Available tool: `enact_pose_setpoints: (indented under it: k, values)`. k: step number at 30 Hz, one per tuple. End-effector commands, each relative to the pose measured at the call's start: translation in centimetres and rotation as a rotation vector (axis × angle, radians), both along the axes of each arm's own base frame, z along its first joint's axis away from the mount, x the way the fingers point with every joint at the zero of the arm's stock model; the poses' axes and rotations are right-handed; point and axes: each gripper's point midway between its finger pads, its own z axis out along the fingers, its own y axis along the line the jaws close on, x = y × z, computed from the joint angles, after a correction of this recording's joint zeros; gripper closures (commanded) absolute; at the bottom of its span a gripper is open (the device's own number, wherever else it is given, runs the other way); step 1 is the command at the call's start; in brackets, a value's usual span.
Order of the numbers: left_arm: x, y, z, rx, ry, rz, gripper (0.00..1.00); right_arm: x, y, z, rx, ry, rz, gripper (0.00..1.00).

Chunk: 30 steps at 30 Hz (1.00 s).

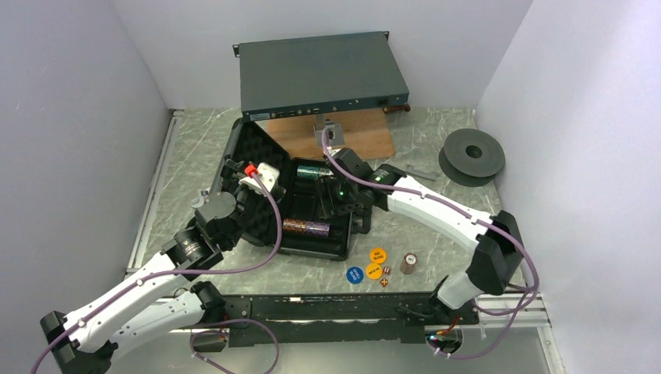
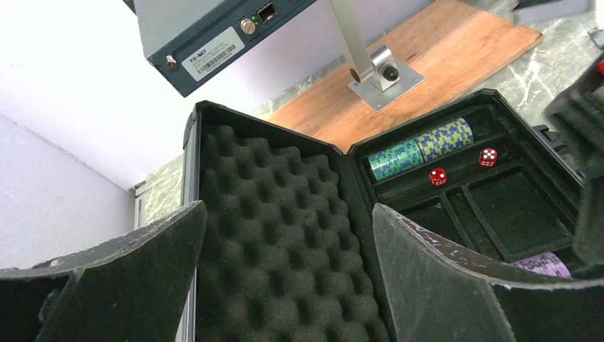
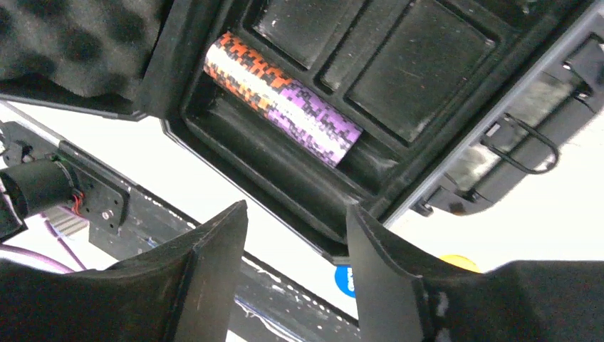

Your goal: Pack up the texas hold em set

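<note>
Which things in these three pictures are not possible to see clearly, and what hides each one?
Top view: print on the discs and pips of the loose dice are too small to read.
Top view: the right gripper covers the middle trays of the case.
Left wrist view: a left finger cuts off the purple chip stack.
Right wrist view: a right finger hides most of the blue disc.

Plain pale walls on three sides, grey marbled tabletop, wooden board, even light
</note>
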Motion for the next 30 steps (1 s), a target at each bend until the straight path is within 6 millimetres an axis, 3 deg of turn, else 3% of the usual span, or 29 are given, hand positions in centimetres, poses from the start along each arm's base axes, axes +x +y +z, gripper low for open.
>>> enact_pose_setpoints:
  k: [1, 5, 11, 21, 30]
  values:
    - [0.2, 0.4, 0.8, -0.019, -0.026, 0.027, 0.08, 0.1, -2.1, 3.8, 0.0, -0.094, -0.042, 0.4]
    - [0.3, 0.3, 0.7, -0.018, -0.021, 0.024, 0.08, -0.5, -4.6, 4.9, -0.026, -0.13, -0.1, 0.26]
    - [0.2, -0.1, 0.6, -0.014, -0.01, 0.01, 0.08, -1.8, -9.8, 4.5, -0.108, -0.159, -0.257, 0.07]
    - [0.2, -0.5, 0.4, -0.008, 0.001, -0.007, 0.09, -4.3, -18.3, 0.5, -0.315, -0.129, -0.564, 0.04]
    - [0.2, -0.8, 0.0, 0.003, 0.014, -0.017, 0.1, -7.1, -21.6, -2.6, -0.367, -0.045, -0.712, 0.02]
